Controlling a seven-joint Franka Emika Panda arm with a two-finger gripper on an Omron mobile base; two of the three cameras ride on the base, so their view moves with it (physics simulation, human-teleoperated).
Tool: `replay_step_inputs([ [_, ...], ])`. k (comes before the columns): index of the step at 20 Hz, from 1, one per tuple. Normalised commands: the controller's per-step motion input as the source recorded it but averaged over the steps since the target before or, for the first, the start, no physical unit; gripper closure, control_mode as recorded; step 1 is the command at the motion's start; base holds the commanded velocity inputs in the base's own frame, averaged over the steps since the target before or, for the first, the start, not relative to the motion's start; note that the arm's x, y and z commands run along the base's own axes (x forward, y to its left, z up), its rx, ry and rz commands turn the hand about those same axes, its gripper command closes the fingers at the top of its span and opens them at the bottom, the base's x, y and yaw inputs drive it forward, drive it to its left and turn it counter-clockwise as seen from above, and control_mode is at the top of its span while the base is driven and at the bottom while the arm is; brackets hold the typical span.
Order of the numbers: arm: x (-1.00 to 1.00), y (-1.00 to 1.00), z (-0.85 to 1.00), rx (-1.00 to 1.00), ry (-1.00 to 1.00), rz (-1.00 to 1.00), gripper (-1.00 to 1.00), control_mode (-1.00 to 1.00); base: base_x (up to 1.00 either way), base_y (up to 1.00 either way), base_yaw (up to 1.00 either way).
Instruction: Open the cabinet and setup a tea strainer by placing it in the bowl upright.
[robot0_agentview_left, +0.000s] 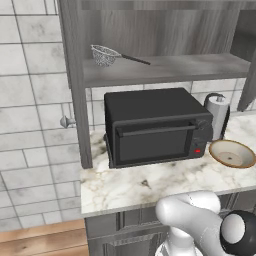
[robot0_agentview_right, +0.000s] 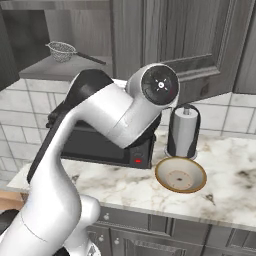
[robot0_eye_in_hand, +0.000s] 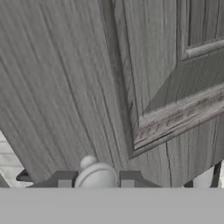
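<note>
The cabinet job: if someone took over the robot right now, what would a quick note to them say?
Tool: its tips sit either side of a round door knob; whether it grips is not clear.
Cabinet: open, shelf in view, right door partway out.
Strainer: on the shelf, handle pointing right.
Bowl: empty, on the counter right of the toaster oven, by the paper towel roll.
Done: left door opened, right door partway.
Left: finish opening the right door, let go of the knob, fetch the strainer, stand it upright in the bowl.
</note>
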Motion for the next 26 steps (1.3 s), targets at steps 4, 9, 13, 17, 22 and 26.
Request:
replay_step_inputs([
  [4, -0.95, -0.99, 0.00, 0.11, 0.00, 0.07, 1.00, -1.00, 0.00, 0.00, 0.00],
  [9, -0.28, 0.10, 0.00, 0.01, -0.04, 0.01, 1.00, -1.00, 0.00, 0.00, 0.00],
  [13, -0.18, 0.28, 0.00, -0.01, -0.05, -0.01, -1.00, -1.00, 0.00, 0.00, 0.00],
  [17, -0.23, -0.09, 0.00, 0.00, 0.00, -0.01, -1.00, -1.00, 0.00, 0.00, 0.00],
  [22, -0.69, -0.01, 0.12, -0.03, 0.00, -0.11, -1.00, -1.00, 0.00, 0.00, 0.00],
  [26, -1.00, 0.21, 0.30, -0.24, 0.00, -0.24, -1.00, -1.00, 0.00, 0.00, 0.00],
])
